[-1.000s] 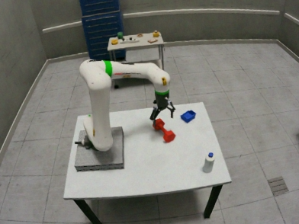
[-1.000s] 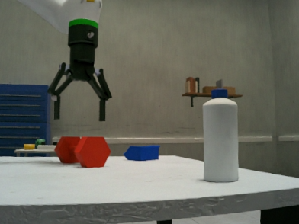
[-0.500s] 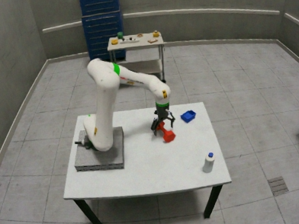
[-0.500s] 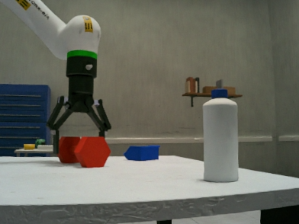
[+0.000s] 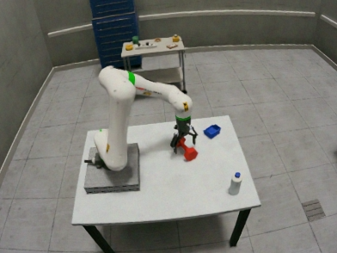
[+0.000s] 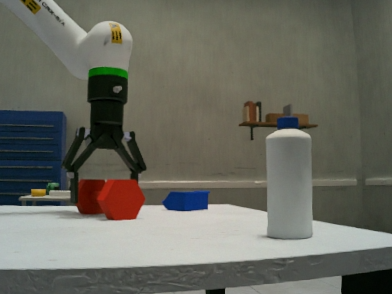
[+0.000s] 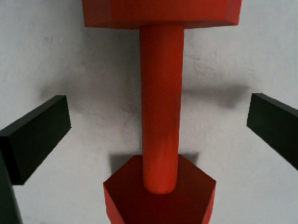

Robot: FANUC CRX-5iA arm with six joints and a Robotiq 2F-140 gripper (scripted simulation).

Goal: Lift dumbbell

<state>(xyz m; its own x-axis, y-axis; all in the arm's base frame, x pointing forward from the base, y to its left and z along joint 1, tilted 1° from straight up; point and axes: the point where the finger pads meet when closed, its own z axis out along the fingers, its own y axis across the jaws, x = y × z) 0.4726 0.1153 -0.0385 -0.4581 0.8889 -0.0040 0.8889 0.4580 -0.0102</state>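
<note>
I am in the reaching step: my gripper [image 6: 105, 187] is spread fully wide and holds nothing, lowered around the dumbbell [image 6: 111, 198] but not yet closed on it. The dumbbell lies flat on the table [image 6: 200, 240], so the lift itself has not begun.

Going left to right in the wrist view: my left finger [image 7: 35, 135] stands off to one side, apart from the bar; the red bar [image 7: 161, 125] runs straight down the middle between the fingers, one hexagonal end at the top of the picture and the other at the bottom; my right finger [image 7: 274, 127] stands off on the other side, also apart. The bar looks about centred in the gap, perhaps slightly nearer the left finger.

From the side, my fingertips hang at about the height of the dumbbell's ends, just above the table.

Next, I judge, I should close squarely on the bar, midway between the two ends so it will not tip, squeeze firmly, then raise straight up and hold steady.
</note>
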